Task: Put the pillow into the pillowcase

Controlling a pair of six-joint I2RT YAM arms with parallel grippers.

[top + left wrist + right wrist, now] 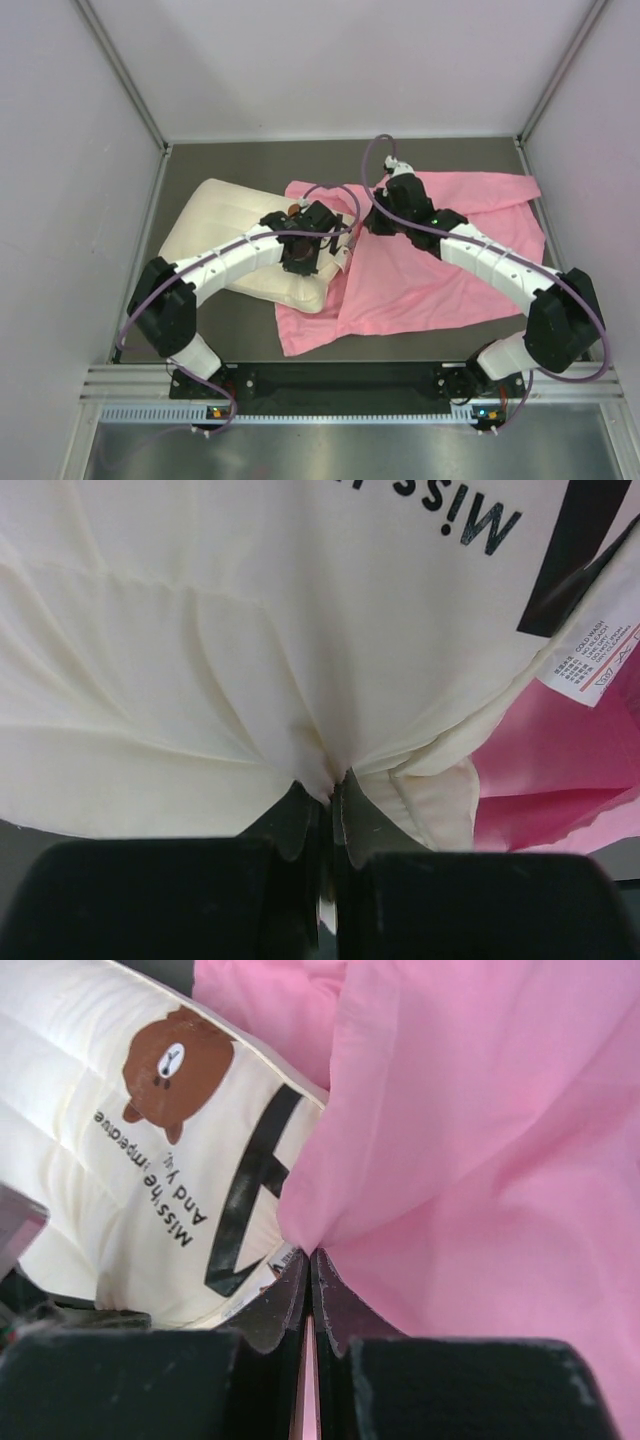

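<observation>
Cream quilted pillow (235,240) lies on the left half of the dark bench (230,165). Its printed end overlaps the near-left edge of the pink satin pillowcase (440,270), which is spread rumpled to the right.

The left tool (332,785) is pinched shut on a small gather of pillow cover near the care tag (590,665). The right tool (308,1260) is pinched shut on a fold of pillowcase just beside the pillow's black bar print (175,1070).

Risks, as judged:
- Whether the right tool holds one layer or both cannot be told. With both held, the mouth would not open and the pillow would merely shove the case along.
- Satin is slick, so the fold may slip out.
- The left pinch is shallow and may tear free under load.
- The tools are close together, so contact between them is possible.
</observation>
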